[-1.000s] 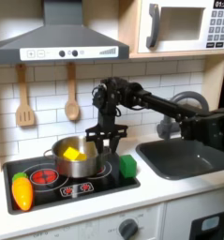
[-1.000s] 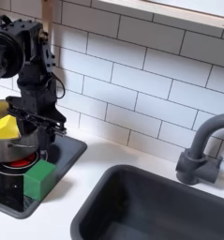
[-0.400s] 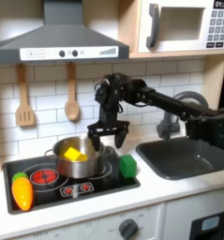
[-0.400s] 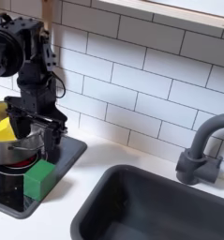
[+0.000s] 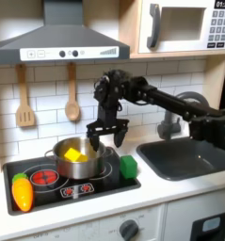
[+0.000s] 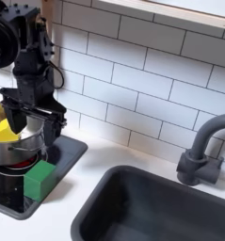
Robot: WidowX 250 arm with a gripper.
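A silver pot (image 5: 78,164) stands on the toy stove (image 5: 86,191) with a yellow piece (image 5: 72,152) inside it. The black gripper (image 5: 105,140) hangs open just above the pot's right rim in the first exterior view, with nothing between its fingers. A green block (image 5: 129,168) lies on the stove right of the pot. In the second exterior view the gripper (image 6: 31,130) hovers over the pot (image 6: 14,152), the yellow piece (image 6: 0,127) sits behind it, and the green block (image 6: 39,179) lies in front.
An orange carrot-like toy (image 5: 23,193) lies at the stove's left edge. A dark sink (image 5: 184,157) with a grey faucet (image 5: 170,111) lies to the right; sink (image 6: 152,207) and faucet (image 6: 200,151) appear in the second exterior view too. A spatula (image 5: 25,99) and spoon (image 5: 72,94) hang on the tiled wall.
The gripper has risen slightly above the pot's rim. It has opened wider. The pot has shifted slightly to the right with the yellow piece in it; the other things have not moved.
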